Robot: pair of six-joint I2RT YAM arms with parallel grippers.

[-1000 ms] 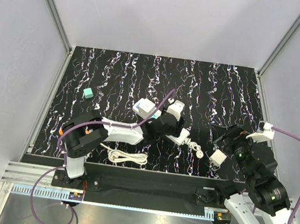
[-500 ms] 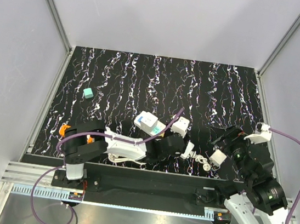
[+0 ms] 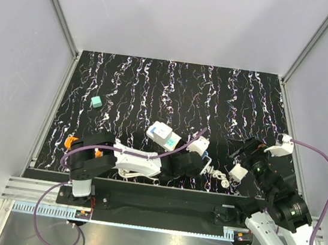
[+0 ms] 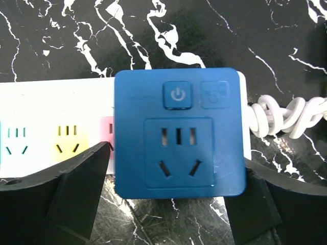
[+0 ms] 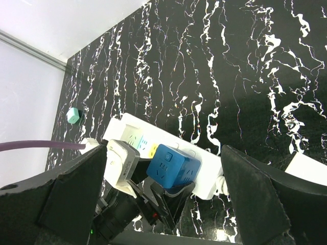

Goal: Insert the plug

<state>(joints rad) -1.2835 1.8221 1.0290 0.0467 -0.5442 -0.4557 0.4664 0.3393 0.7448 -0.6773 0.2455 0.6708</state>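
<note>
The royal-blue plug (image 4: pixel 178 132) sits on top of the white power strip (image 4: pixel 51 127), at the end where the cord leaves. It is upright, with its socket face toward the left wrist camera. My left gripper (image 4: pixel 178 155) straddles it, with one black finger against each side. In the right wrist view the plug (image 5: pixel 171 164) rests on the strip (image 5: pixel 133 133) with the left fingers (image 5: pixel 171 199) below it. From above, the plug (image 3: pixel 206 158) is mostly hidden by the left gripper (image 3: pixel 202 161). My right gripper (image 5: pixel 164 152) is wide open and empty, hovering right of the strip (image 3: pixel 163 134).
A small teal cube (image 3: pixel 96 101) lies at the far left, and also shows in the right wrist view (image 5: pixel 73 115). The strip's coiled white cord (image 3: pixel 220 177) lies between the arms. A loose white cord (image 3: pixel 139 170) and an orange block (image 3: pixel 67 142) sit near the left arm's base.
My left arm has pulled back toward the near edge. The power strip and plug have come with it. The right gripper has shifted only slightly.
</note>
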